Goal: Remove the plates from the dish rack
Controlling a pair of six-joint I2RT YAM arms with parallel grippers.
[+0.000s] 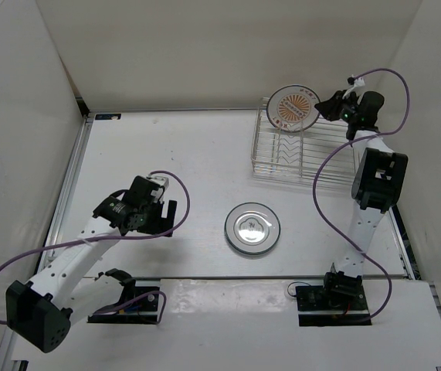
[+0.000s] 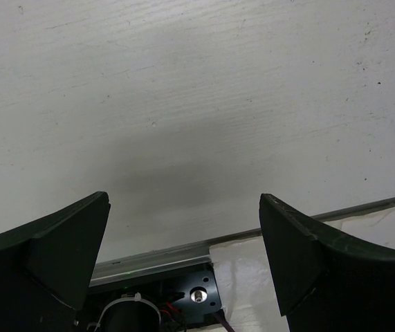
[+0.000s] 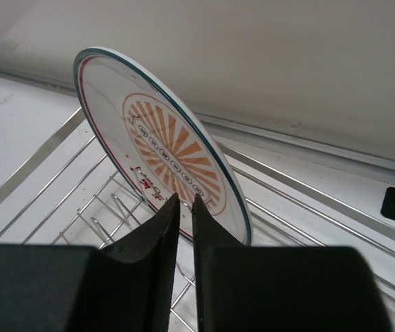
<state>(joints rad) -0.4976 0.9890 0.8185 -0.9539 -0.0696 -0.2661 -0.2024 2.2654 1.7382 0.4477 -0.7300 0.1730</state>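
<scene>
A white plate with an orange sunburst centre (image 1: 292, 106) stands on edge above the back of the silver wire dish rack (image 1: 336, 147). My right gripper (image 1: 320, 108) is shut and empty beside its rim. In the right wrist view the two fingers (image 3: 185, 202) are closed in front of the plate, with the rack wires (image 3: 79, 200) below. A second white plate with a dark rim (image 1: 252, 228) lies flat on the table in front of the rack. My left gripper (image 1: 166, 218) is open and empty over bare table at the left; its jaws stand wide apart in the left wrist view (image 2: 183, 202).
White walls close in the back and both sides. The rack sits near the right wall and the right arm's upright link (image 1: 378, 182). Purple cables loop off both arms. The left arm's base mount (image 2: 197, 297) sits at the table's near edge.
</scene>
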